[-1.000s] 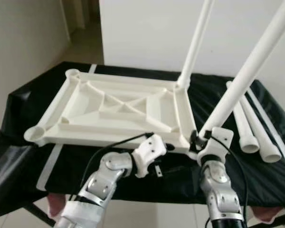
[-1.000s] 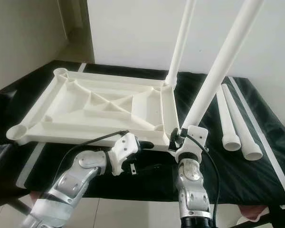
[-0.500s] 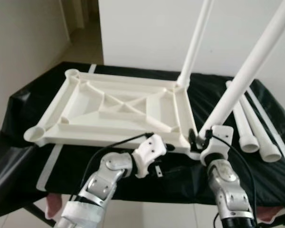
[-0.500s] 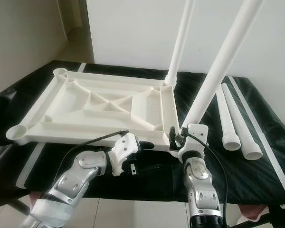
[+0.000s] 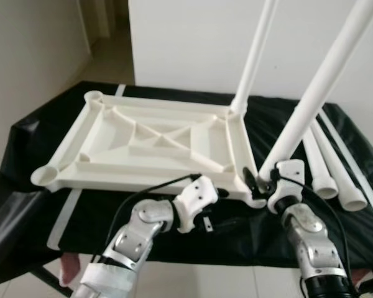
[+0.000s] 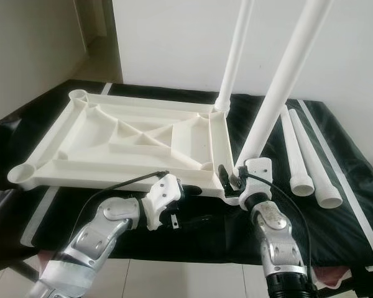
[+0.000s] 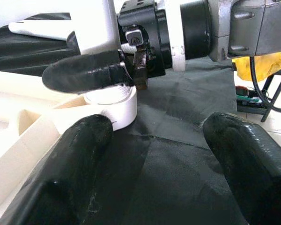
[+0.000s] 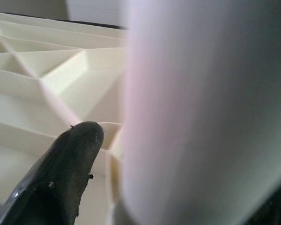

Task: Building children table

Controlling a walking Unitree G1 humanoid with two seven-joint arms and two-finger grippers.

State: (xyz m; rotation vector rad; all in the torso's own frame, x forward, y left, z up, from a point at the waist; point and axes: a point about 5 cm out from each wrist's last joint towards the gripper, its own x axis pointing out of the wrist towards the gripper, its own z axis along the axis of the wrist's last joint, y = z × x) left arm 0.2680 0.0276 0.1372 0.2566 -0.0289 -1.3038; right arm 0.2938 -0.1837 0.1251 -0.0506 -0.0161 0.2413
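Observation:
The cream tabletop [image 5: 155, 139] lies upside down on the black-covered workbench [image 5: 37, 136]. One white leg [image 5: 255, 56] stands in its far right corner. A second white leg [image 5: 317, 93] leans up to the right, its foot at the near right corner socket [image 7: 110, 105]. My right gripper [image 5: 264, 183] is open at that leg just above the socket; a black finger [image 8: 68, 164] stands clear of its side. My left gripper [image 7: 159, 145] hangs open just in front of the tabletop's near edge, facing the socket with nothing between its fingers [image 7: 79, 159].
Two loose white legs [image 5: 326, 167] lie on the cloth at the right. The two left corner sockets [image 5: 45, 175] stand open. White tape strips [image 5: 65, 214] cross the cloth. A white wall [image 5: 193, 43] rises behind the bench, and floor shows at the left.
My right wrist and forearm have shifted a little to the right, and the leaning leg now stands slightly steeper. The left arm has not moved.

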